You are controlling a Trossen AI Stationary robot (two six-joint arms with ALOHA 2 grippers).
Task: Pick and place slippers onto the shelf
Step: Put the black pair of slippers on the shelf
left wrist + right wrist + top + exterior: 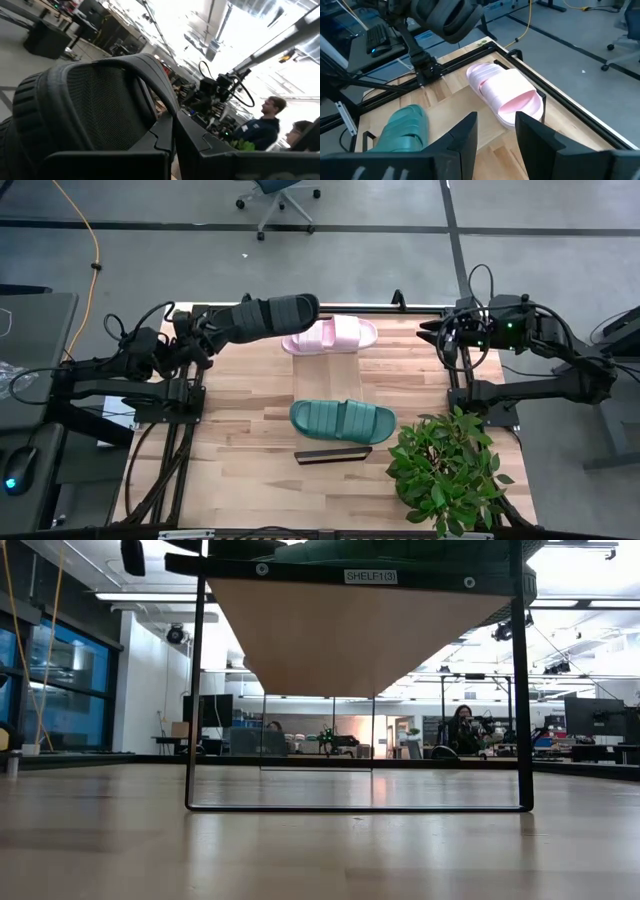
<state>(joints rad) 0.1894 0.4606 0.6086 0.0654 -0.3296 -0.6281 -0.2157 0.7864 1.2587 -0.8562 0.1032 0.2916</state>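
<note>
plant: at 4 o'clock on the table
green slipper: on the shelf
pink slipper: on the shelf, 12 o'clock end
left gripper: shut tight on the black slipper, up in the air
right gripper: jaws part open, holds nothing, at 2 o'clock

Grey floor, apparently office chair.

Black slipper: black foam, ribbed strap. Pink slipper: pale pink, ribbed strap. Teal slipper: teal green, ribbed strap. Shelf: light wood, dark end rails. Table: pale butcher-block wood. Plant: green leaves.
</note>
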